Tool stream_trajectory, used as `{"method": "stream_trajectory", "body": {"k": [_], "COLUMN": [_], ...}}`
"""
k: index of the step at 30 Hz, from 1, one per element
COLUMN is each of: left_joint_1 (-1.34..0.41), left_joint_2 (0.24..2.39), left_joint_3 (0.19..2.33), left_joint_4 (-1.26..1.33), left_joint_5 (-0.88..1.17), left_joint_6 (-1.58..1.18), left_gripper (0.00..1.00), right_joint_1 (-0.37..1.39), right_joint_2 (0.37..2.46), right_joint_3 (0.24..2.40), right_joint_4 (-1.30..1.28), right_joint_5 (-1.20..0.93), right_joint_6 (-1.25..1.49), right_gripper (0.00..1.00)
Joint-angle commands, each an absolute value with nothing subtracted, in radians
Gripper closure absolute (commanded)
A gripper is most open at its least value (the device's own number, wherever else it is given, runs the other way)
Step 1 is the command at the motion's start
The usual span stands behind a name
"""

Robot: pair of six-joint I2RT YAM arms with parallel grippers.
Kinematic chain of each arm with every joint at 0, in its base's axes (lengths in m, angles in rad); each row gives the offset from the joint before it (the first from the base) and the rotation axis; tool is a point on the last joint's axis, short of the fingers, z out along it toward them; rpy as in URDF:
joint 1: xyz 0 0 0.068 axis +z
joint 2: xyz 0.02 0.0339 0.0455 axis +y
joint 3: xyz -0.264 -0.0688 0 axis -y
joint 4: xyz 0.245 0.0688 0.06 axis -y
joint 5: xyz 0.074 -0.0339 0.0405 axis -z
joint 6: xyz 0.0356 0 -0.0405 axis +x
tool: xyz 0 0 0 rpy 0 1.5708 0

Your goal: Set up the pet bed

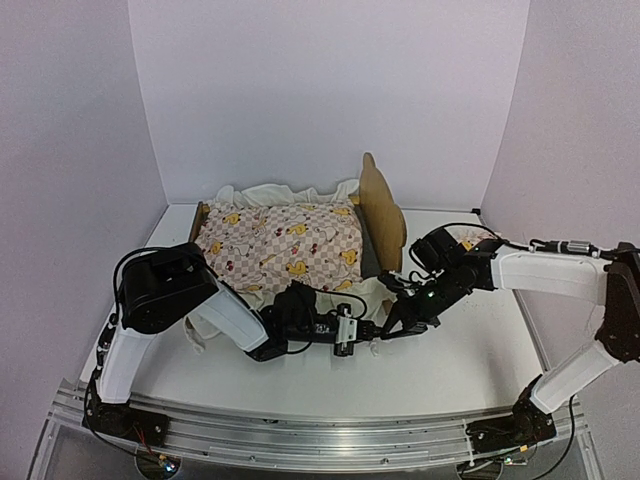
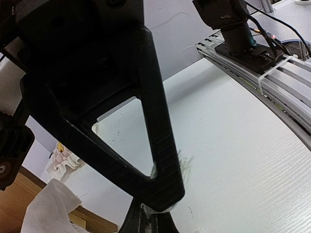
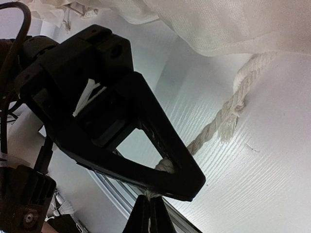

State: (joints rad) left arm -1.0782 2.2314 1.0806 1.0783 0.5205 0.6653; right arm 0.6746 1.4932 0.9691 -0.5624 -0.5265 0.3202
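Observation:
The pet bed [image 1: 381, 210], light wood with an ear-shaped headboard at its right end, stands at the back of the table. A pink checked duck quilt [image 1: 285, 245] with a cream ruffle [image 3: 218, 24] covers it. Both grippers meet above the table just in front of the bed's right end. My right gripper [image 3: 155, 194] is shut on a twisted white cord [image 3: 214, 127] that runs up under the ruffle. My left gripper [image 2: 158, 206] is shut too, with white frayed fibres pinched at its fingertips. In the top view the left gripper [image 1: 358, 338] and right gripper [image 1: 392, 322] are almost touching.
A small checked piece with yellow print [image 2: 60, 158] lies on the table beyond the bed's wooden frame [image 2: 14, 204]; white cloth [image 2: 48, 206] hangs over that frame. The aluminium rail [image 1: 320, 432] runs along the near edge. White walls close in the back and both sides.

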Motion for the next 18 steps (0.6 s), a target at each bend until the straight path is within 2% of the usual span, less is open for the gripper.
{"method": "stream_trajectory", "body": {"k": [1,5,9,14,18], "left_joint_1": [-1.078,-1.064,-1.059,-1.045,-1.034], "left_joint_2": [2.221,2.175,2.14,2.139,2.14], "left_joint_3": [1.071,1.006,0.948,0.949,0.951], "left_joint_4": [1.131,1.142,1.159,1.142,1.135], "left_joint_5": [0.436,0.382,0.434,0.424,0.422], "left_joint_6": [0.576,0.505,0.494,0.454,0.427], "left_gripper": [1.0,1.0,1.0,1.0,1.0], "right_joint_1": [0.681,0.681,0.75,0.842,0.878], "right_joint_2": [1.489,1.404,1.351,1.358,1.423], "right_joint_3": [0.981,0.891,0.74,0.599,0.591], "right_joint_4": [-0.547,-0.517,-0.308,-0.05,0.07], "right_joint_5": [-0.432,-0.194,-0.051,0.082,0.131], "right_joint_6": [0.351,0.401,0.482,0.513,0.487], "right_gripper": [0.81,0.58,0.46,0.42,0.42]}}
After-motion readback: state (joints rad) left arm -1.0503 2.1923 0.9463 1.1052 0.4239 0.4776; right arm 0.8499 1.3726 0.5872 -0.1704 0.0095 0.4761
